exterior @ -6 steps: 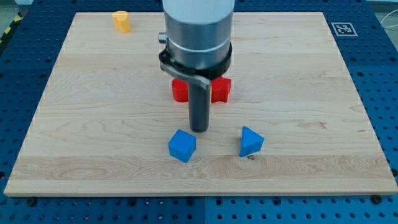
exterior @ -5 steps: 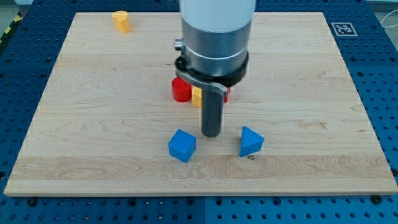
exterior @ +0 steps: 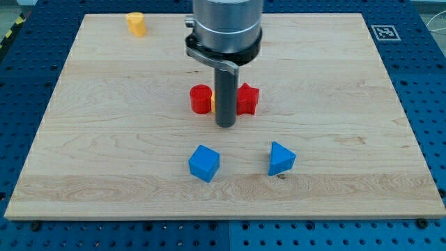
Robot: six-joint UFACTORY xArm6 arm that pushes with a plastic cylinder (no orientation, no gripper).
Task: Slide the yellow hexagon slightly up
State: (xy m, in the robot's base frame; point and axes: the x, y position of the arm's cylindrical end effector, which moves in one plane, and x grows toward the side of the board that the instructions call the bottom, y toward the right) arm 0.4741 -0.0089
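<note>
Wooden board [exterior: 83, 139] shows my tip [exterior: 224, 125], a bare rod gripping nothing, just near-side of the mostly hidden yellow hexagon [exterior: 212, 102] between red blocks [exterior: 201, 99], apparently poised for a short push farward.

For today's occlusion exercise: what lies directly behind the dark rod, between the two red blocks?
Behind the rod, a thin yellow sliver shows between the left red block and the right red block. The rod covers most of it, so its shape cannot be made out. My tip sits just below them.
</note>
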